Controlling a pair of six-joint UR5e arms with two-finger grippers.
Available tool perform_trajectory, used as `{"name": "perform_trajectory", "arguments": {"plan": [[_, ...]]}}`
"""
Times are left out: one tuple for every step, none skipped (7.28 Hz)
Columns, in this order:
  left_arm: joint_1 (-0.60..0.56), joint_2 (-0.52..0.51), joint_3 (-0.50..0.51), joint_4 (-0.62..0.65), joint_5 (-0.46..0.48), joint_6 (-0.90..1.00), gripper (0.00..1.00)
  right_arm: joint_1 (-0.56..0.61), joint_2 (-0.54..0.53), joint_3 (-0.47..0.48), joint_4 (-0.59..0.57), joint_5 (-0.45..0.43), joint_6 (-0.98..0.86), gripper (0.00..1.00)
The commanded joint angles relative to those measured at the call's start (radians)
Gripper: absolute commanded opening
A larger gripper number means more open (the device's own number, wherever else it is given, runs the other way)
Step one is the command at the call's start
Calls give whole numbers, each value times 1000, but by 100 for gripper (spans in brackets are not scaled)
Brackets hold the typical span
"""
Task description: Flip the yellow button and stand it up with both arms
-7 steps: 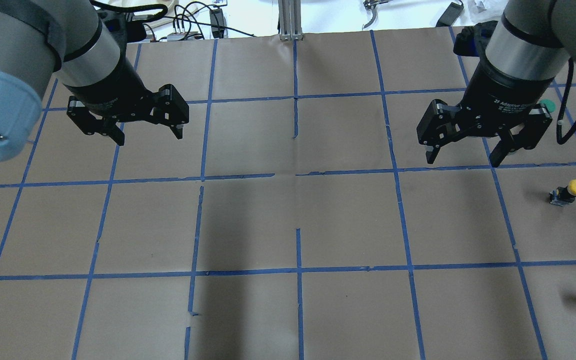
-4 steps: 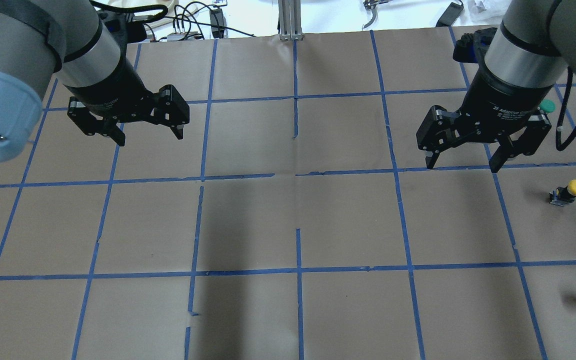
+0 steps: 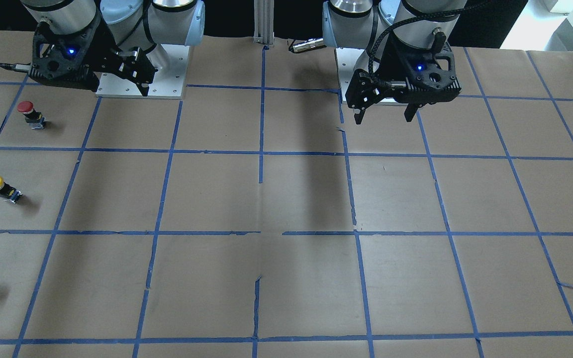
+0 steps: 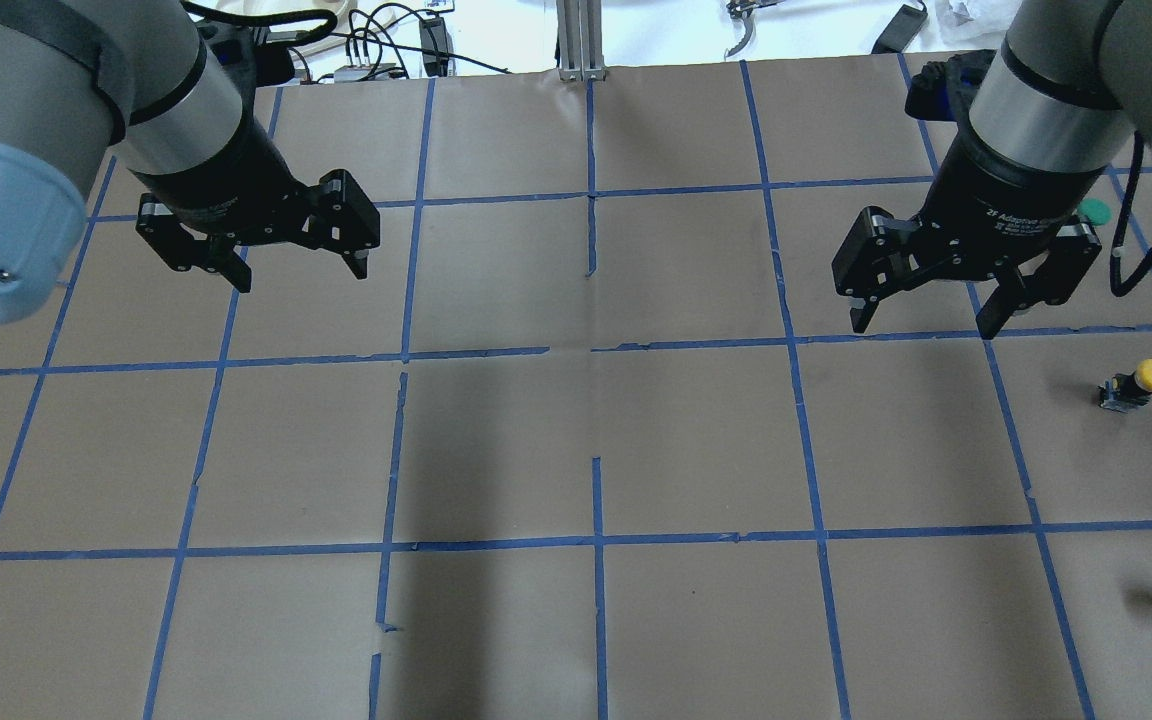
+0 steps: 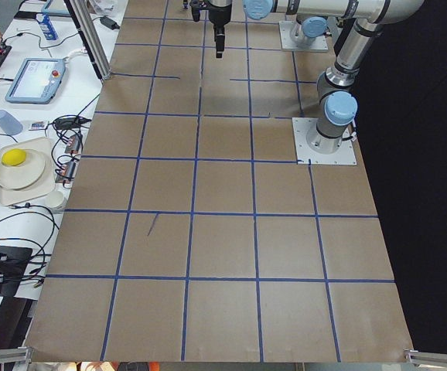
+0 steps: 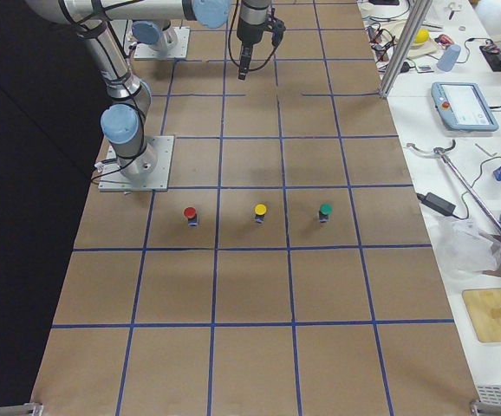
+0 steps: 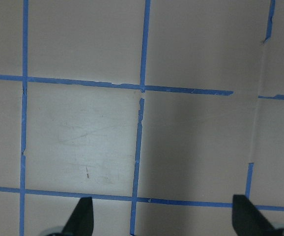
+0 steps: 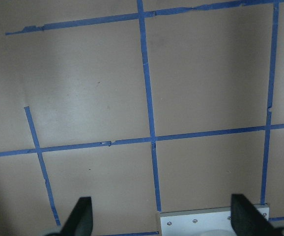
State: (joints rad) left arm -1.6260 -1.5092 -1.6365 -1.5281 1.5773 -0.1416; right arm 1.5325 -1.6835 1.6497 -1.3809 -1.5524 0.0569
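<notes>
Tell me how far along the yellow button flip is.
Done: nothing; the button sits on the table, no gripper touching it. In hand: right gripper hangs open above the table, nearer the button; left gripper open, far off. Remaining: grasp, flip, stand.

The right tool (image 4: 921,325) is showing no readable print on its black body.
</notes>
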Motion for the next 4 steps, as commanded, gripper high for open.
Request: {"name": "perform_trajectory", "arguments": {"plan": [[0, 0, 3, -1, -2, 1, 100, 0, -11, -1, 2, -14, 0, 100], [1, -2, 7, -1, -2, -1, 100, 0, -18, -1, 0, -9, 0, 100], [2, -2, 7, -1, 0, 0, 100, 0, -18, -1, 2, -15, -2, 100], [2, -2, 7, -1, 0, 1, 100, 0, -18, 1, 0, -14, -2, 100]]}}
